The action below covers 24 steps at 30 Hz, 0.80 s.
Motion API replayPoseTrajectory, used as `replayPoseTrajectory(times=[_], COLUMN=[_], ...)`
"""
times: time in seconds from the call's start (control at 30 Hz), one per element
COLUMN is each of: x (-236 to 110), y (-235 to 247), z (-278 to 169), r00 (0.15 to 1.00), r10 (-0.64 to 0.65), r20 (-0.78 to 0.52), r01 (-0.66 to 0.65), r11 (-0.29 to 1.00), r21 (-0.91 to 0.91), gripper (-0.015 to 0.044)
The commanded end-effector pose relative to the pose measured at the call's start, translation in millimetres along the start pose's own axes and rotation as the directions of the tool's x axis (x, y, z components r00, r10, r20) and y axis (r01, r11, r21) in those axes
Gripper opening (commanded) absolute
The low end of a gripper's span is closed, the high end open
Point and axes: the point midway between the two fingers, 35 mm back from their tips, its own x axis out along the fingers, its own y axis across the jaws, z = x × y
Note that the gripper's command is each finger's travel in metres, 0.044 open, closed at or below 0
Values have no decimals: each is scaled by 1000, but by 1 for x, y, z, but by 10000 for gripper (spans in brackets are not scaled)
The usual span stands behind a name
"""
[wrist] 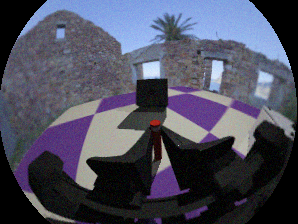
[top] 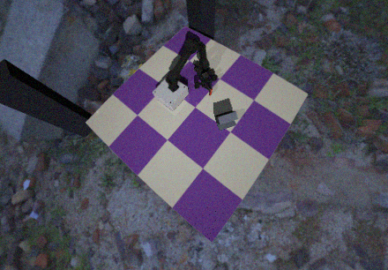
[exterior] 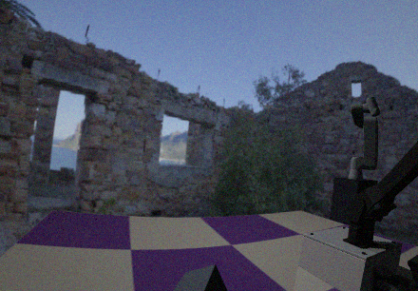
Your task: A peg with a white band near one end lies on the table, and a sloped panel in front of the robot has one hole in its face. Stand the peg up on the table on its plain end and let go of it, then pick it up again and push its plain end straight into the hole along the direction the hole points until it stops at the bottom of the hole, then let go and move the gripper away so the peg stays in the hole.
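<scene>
My gripper [wrist: 156, 128] [top: 208, 86] is open around the red peg [wrist: 156, 137] [top: 211, 91], which stands upright on the table; its white band shows just below the top end. The grey sloped panel [top: 223, 114] [wrist: 152, 92] stands on the checkered table [top: 190, 155] just beyond the peg, a short gap away. In the wrist view the peg stands in front of the panel's dark face. The hole itself is too dim to make out. Only the panel's top corner [exterior: 201, 279] shows at the bottom of the exterior view.
The arm's pale base block [top: 171, 94] [exterior: 332, 255] sits on the table beside the gripper. Two dark beams [top: 40, 100] [top: 200, 5] stand at the table's left and far edges. Rubble surrounds the table.
</scene>
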Motion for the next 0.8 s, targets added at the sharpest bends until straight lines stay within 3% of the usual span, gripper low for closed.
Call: replayPoseTrajectory(times=[0.0,0.53,0.67,0.77], x=[-1,-3,-3,-3], y=[-1,-1,0,0], z=[-2,-3,-1,-1], r00=[1000,1000,1000,1000], r10=[0,11,13,13], r20=[-1,13,15,15], r01=[0,-11,-13,-13], r11=[1000,1000,1000,1000], r21=[0,-7,-8,-8], gripper=[49,49,130,130])
